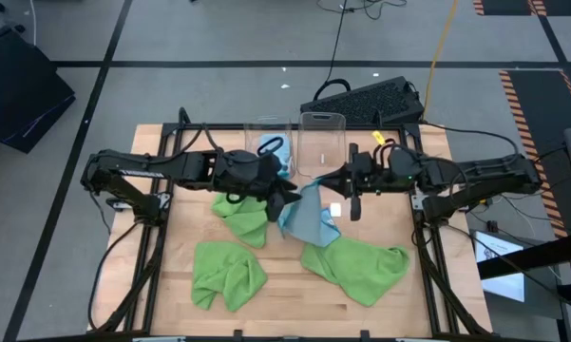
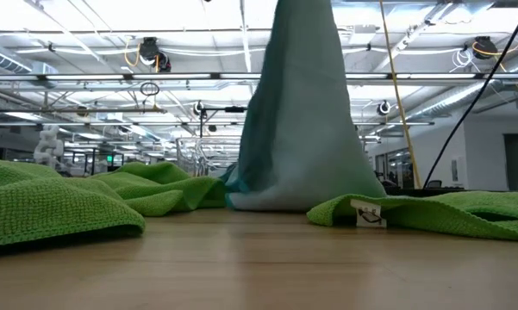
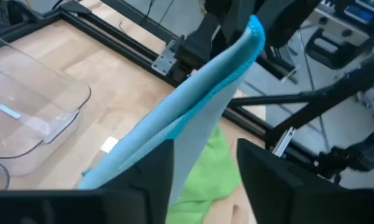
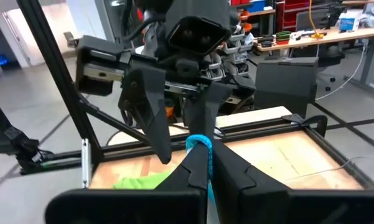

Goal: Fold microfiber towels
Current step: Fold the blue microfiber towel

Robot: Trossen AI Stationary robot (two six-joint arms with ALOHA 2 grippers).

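On the wooden bench (image 1: 171,228) I count three lime green towels (image 1: 226,274) lying crumpled and one light blue towel (image 1: 309,220) lifted at the middle, its lower edge trailing on the wood between the greens, with two clear bins (image 1: 321,142) just behind it. The right end effector (image 4: 200,163) is clenched on the blue towel's top corner, while the left end effector (image 3: 204,165) stands released with the cloth just beyond its fingertips. A bit of blue in the left-hand bin is too obscured to identify.
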